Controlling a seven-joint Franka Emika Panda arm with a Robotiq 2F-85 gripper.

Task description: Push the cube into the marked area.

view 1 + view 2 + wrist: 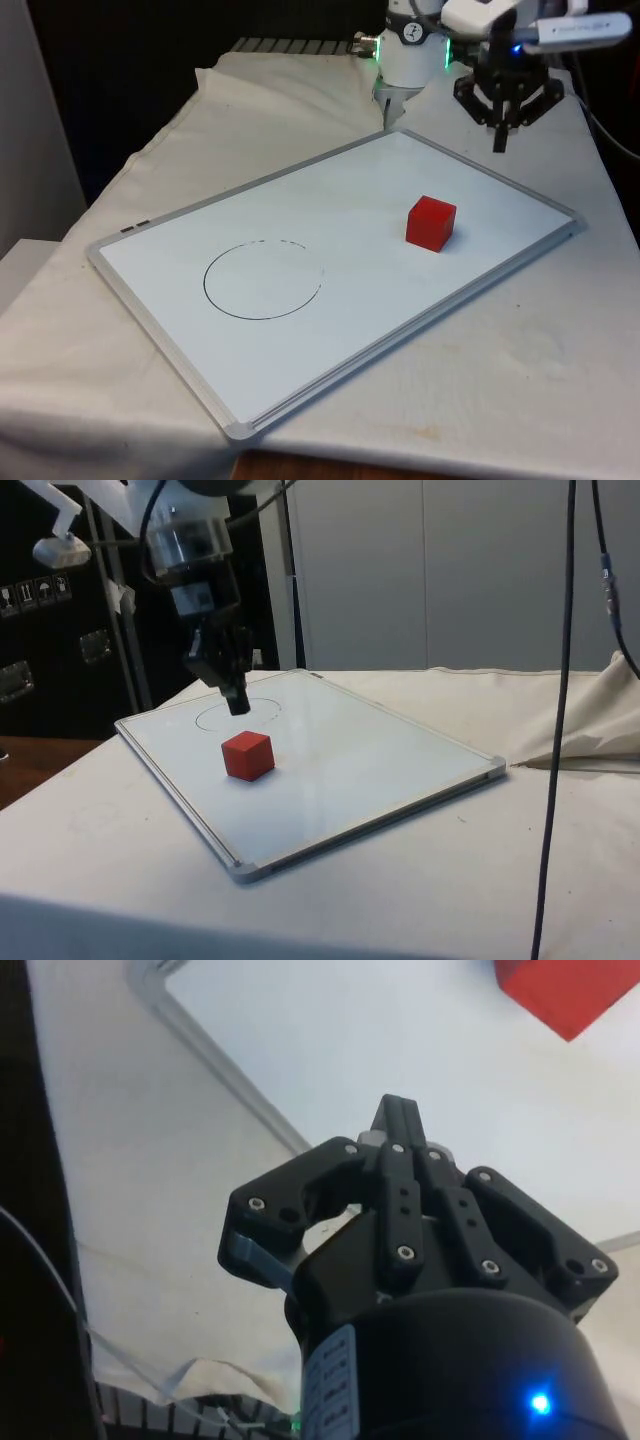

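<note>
hand [500,143] upper right, fingers pressed together, off the board | cube [431,222] below-left of it | circle [263,280] further lower left, roughly in line

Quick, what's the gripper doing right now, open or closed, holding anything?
Gripper: closed, holding nothing, raised clear of the cube.

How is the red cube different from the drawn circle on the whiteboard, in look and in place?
The red cube is a solid block standing up from the whiteboard; the circle is only a thin dark line, flat on it. In the front view the cube lies toward the right, nearer the hand; the circle lies toward the left. Both are on the whiteboard, apart from each other.
</note>
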